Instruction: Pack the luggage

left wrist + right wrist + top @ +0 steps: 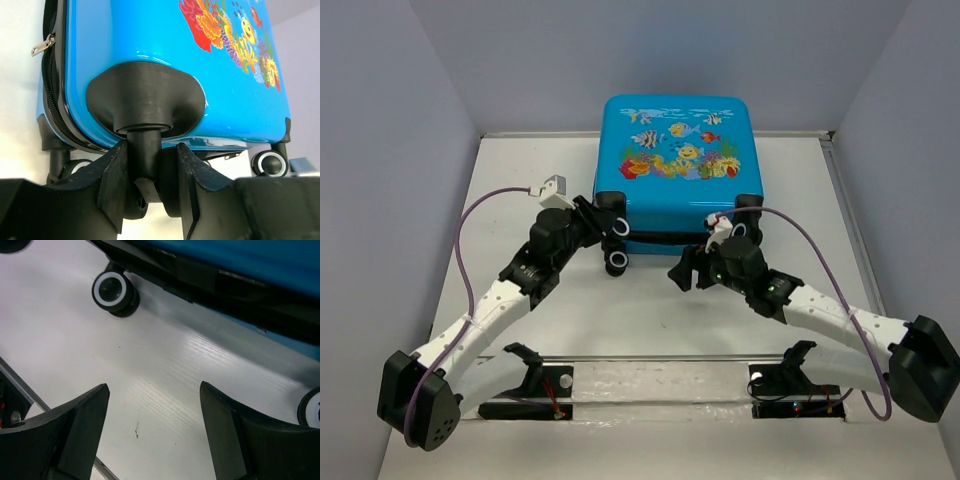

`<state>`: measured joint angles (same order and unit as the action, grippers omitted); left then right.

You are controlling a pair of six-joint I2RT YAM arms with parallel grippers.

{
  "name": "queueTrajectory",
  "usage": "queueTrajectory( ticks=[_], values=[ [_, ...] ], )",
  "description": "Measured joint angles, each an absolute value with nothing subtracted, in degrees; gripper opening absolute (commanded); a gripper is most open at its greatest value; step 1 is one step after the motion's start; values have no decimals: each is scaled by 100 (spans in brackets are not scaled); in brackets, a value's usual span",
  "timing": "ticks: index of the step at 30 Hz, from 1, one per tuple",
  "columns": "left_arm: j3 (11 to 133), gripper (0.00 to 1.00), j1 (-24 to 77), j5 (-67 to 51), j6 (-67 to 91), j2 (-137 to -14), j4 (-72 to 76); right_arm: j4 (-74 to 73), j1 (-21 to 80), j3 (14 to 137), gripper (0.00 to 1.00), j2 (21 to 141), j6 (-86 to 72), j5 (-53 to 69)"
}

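Note:
The luggage (680, 160) is a bright-blue suitcase lying flat and closed at the back of the table, fish print up, wheels toward me. My left gripper (603, 216) is at its near left corner. In the left wrist view the gripper (150, 170) is shut on the black wheel stem (145, 145) under the blue shell (165, 40). My right gripper (682, 270) hovers in front of the near right edge. In the right wrist view it (154, 390) is open and empty over bare table, with the luggage's edge (250, 260) and a black-and-white wheel (112, 290) beyond it.
A silver zipper pull (42, 46) hangs at the luggage's left side seam. A metal rail (650, 362) with both arm mounts runs along the table's near edge. Grey walls close in the table (620, 310) at left, right and back.

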<state>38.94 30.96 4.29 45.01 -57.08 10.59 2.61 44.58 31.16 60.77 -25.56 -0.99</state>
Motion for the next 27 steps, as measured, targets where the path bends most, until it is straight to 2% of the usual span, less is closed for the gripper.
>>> queueTrajectory(
  ticks=[3, 6, 9, 12, 15, 18, 21, 27],
  values=[
    [3883, 6, 2978, 301, 4316, -5673, 993, 423, 4458, 3345, 81, 6228, -2545, 1],
    [3798, 6, 2895, 150, 4239, -5645, 1068, 572, 4458, 3380, 71, 6080, -2545, -27],
    [3684, 6, 2803, -30, 4222, -5603, 1203, 716, 4460, 3065, 43, 5603, -2567, -325],
    [3594, 6, 2735, -163, 4219, -5561, 1330, 886, 4460, 2217, 30, 4801, -2926, -954],
    [3559, 6, 2687, -270, 4226, -5533, 1376, 775, 4449, 1625, 30, 4331, -3295, -1647],
    [3559, 6, 2685, -338, 4228, -5520, 1367, 329, 4202, 1452, 45, 3966, -3726, -2379],
    [3559, 6, 2655, -381, 4237, -5507, 1356, 290, 3656, 1448, 49, 3841, -3955, -2740],
    [3433, 6, 2635, -489, 4294, -5487, 1522, 1540, 2961, 825, 47, 3857, -3492, -2851]
  ],
)
